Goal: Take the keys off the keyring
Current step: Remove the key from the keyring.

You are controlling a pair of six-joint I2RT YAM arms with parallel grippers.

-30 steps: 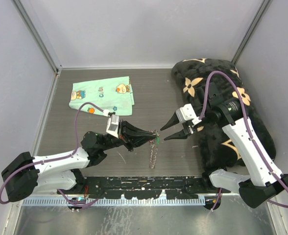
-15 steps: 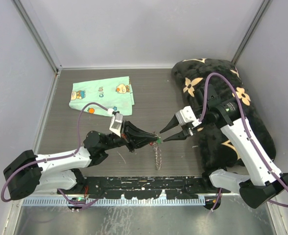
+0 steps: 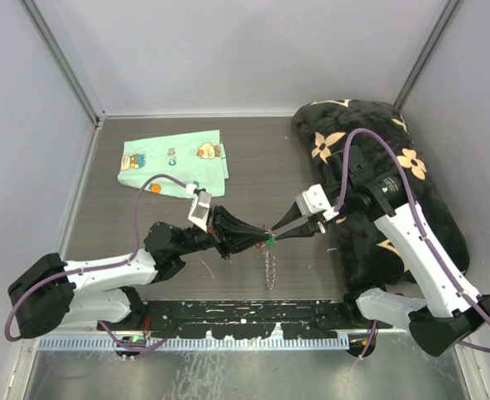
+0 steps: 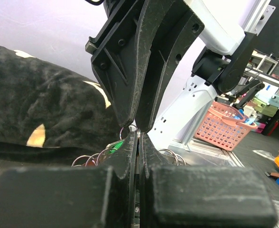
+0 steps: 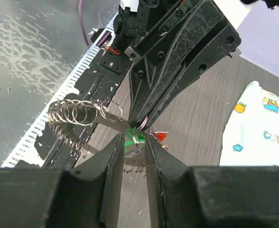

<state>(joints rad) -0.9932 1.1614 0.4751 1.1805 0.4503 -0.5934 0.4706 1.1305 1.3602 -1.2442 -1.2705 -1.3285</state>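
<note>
My left gripper [image 3: 262, 240] is shut on the thin silver wire of the keyring [image 5: 142, 124], holding it above the table. A string of small silver rings [image 5: 80, 111] fans out from it, and more of the bunch hangs below [image 3: 268, 268]. My right gripper [image 5: 133, 142] faces the left one tip to tip, its jaws narrow but still apart. A green-headed key [image 5: 130, 143] sits in the gap, and a red-headed key [image 5: 160, 137] lies just beside the right finger. In the left wrist view, wire loops [image 4: 89, 159] show on either side of my shut left gripper [image 4: 138, 137].
A mint-green cartoon-print cloth [image 3: 174, 162] lies at the back left of the table. A black blanket with tan flowers [image 3: 378, 150] fills the right side, under the right arm. A black rail [image 3: 245, 315] runs along the near edge.
The left gripper has held the keyring nearly still. The right gripper has barely moved, and its jaws have narrowed around the green key.
</note>
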